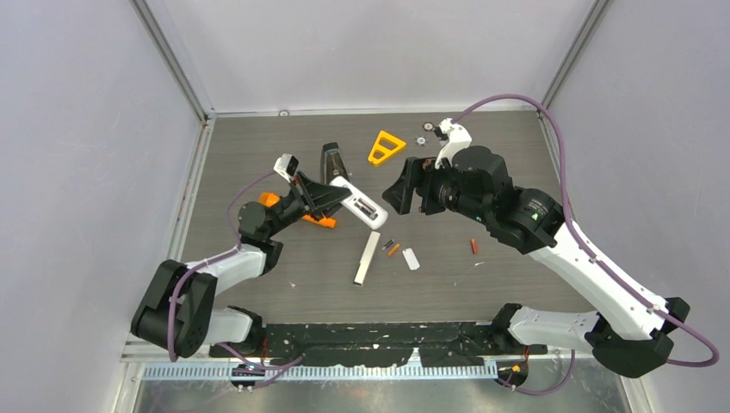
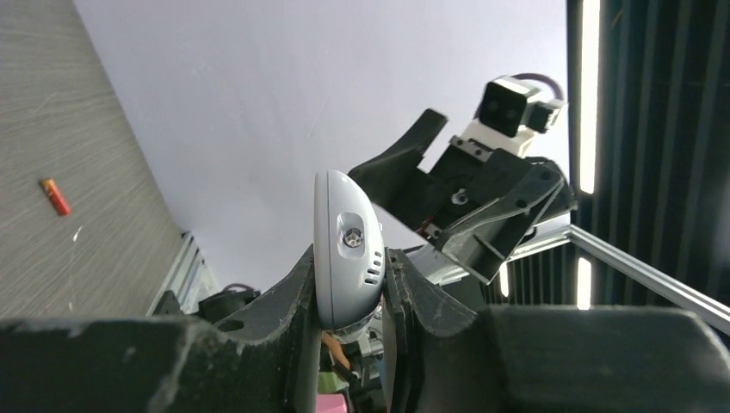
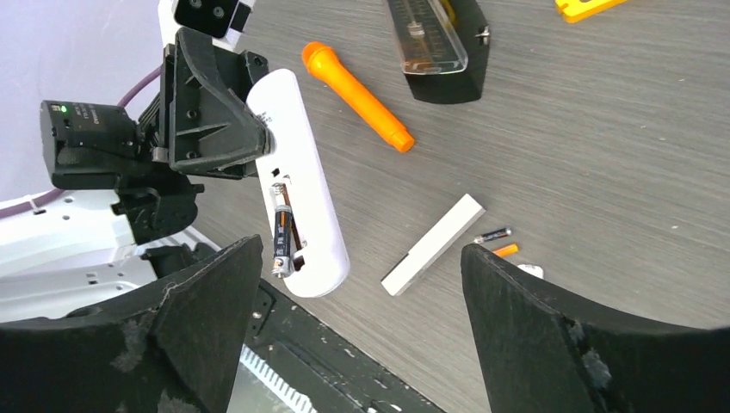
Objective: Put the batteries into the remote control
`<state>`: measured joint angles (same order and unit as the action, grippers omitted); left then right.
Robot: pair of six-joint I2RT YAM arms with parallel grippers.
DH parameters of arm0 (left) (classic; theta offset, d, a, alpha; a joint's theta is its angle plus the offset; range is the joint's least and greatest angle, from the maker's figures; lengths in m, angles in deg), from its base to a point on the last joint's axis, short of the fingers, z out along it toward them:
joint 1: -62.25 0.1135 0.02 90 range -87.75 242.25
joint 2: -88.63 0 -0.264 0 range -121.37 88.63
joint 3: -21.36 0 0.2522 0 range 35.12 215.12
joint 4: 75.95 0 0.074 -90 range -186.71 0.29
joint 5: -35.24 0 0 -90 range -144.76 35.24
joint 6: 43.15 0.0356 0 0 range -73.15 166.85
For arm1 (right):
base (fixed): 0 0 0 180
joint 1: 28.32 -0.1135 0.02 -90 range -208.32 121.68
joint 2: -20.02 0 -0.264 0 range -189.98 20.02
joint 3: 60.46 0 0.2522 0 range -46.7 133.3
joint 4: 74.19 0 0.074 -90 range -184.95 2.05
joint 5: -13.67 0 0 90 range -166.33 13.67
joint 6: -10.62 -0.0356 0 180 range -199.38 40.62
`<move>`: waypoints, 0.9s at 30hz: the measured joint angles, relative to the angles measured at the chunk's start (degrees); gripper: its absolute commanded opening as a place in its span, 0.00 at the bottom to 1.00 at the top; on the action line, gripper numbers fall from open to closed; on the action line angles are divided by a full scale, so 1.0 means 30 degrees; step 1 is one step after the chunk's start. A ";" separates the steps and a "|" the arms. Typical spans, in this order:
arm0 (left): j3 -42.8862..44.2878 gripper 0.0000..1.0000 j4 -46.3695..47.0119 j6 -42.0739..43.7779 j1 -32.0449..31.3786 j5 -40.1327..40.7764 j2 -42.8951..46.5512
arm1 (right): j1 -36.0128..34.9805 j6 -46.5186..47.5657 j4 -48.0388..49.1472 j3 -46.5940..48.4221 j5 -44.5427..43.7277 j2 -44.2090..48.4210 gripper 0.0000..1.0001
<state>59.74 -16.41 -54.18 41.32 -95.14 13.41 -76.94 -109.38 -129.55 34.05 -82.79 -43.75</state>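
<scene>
In the top view the left gripper [image 2: 349, 292] is clenched on the butt end of the white oval plastic remote control [image 1: 360, 205]. It holds the remote lifted off the dark wood-grain table [image 1: 258, 138], with the open battery bay turned toward the right arm. The right wrist view shows one dark battery in the bay [image 3: 281, 232]. It lies along the bay's length, and I cannot tell whether it is fully seated.

The right gripper [image 1: 411, 185] hangs at about 2 o'clock from the remote. Its jaws are spread wide and there is nothing between them.

The loose cells lie on the table. The dark grey cylindrical battery [image 1: 387, 244] and the orange cylindrical battery [image 1: 394, 250] sit just beside each other at 5 o'clock from the remote's lower end. The red cylindrical battery [image 1: 473, 246] lies alone at 4 o'clock, well apart. A flat white plastic strip [image 1: 367, 258] lies at 6 o'clock, close to the grey and orange pair.

These cells look light, rigid and smooth, so they will likely roll or squirt out of a careless pinch. My judgement is to take one across its middle, with the jaws square to its length and both ends left free for entering the bay. The grey and orange pair lie so close that closing on one risks nudging the other. The red one offers cleaner access.
</scene>
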 measured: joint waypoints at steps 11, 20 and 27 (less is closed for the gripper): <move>0.0036 0.00 0.0335 -0.1712 -0.0015 0.3279 0.2346 | 0.0160 -0.2288 0.3067 -0.1960 0.2856 0.0248 0.93; 0.0430 0.00 -0.0794 -0.2696 -0.0248 0.5493 0.3847 | 0.0160 -0.3104 0.6477 -0.2346 0.3490 0.0386 0.90; 0.0430 0.00 -0.1661 -0.2834 -0.0270 0.6178 0.4510 | 0.0160 -0.3643 0.7264 -0.2368 0.3519 0.0372 0.86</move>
<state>61.03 -21.40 -62.68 40.52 -76.61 26.93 -76.46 -120.30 -107.76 26.94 -72.23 -42.64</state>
